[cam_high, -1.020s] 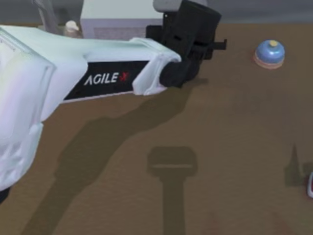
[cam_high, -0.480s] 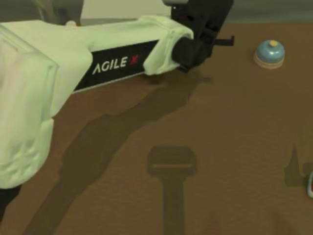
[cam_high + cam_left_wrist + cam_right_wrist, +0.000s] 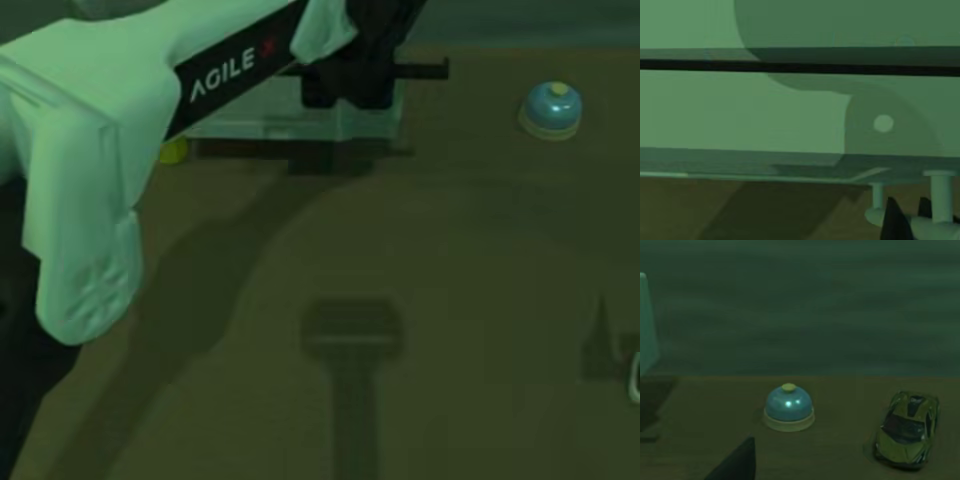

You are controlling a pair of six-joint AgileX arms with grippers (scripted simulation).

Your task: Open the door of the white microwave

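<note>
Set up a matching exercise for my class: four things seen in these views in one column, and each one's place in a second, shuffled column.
Things:
1. blue bell
2. toy car
3. left pincer
4. white microwave

Places:
A. far edge of the table, mostly under the left arm
B. beside the bell in the right wrist view
C. far right part of the table in the top view
D. at the microwave's front, far centre of the top view

Pairs: 1-C, 2-B, 3-D, 4-A
</note>
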